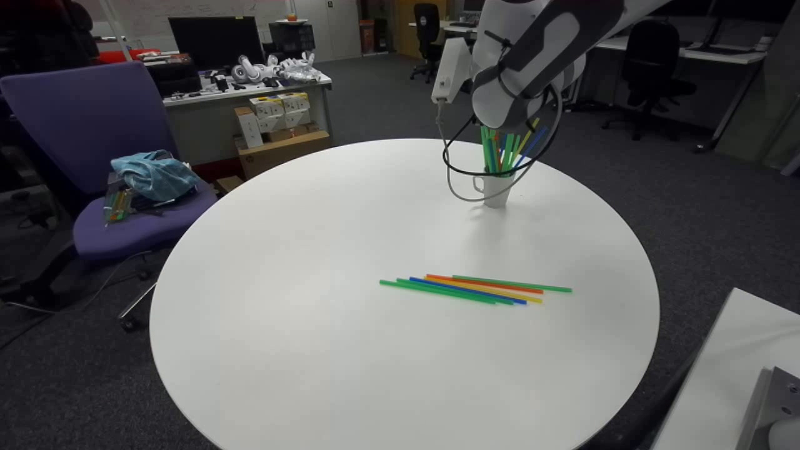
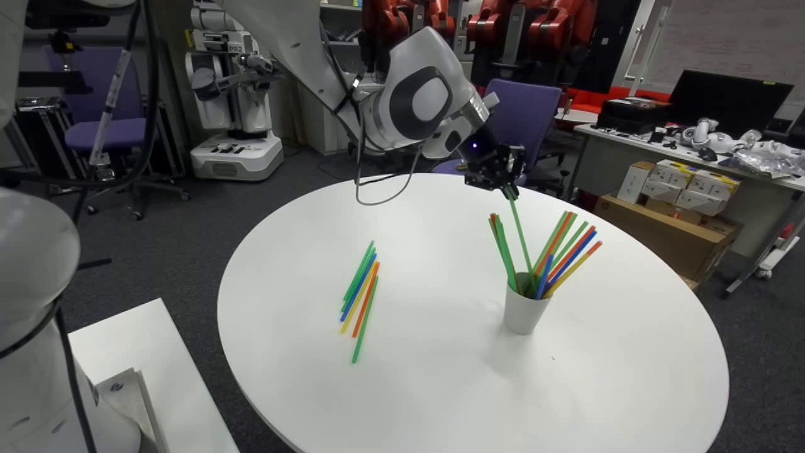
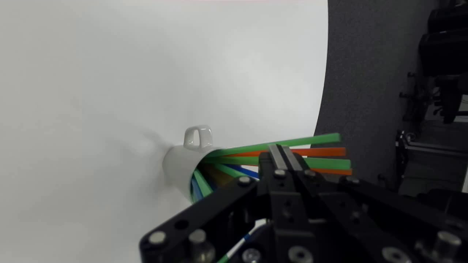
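Right of centre in an exterior view, the closed gripper (image 2: pixel 510 191) pinches a green straw (image 2: pixel 520 231) tilted in a white mug (image 2: pixel 524 314), likely mid-transfer, next calling for a steady slide along its length.

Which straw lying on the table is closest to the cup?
The green straw beside the orange straw, at the row's end nearest the cup; the other green straws lie farthest away.

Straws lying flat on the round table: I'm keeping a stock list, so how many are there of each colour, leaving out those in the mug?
Green straws: 3
Blue straw: 1
Yellow straw: 1
Orange straw: 1
Total: 6
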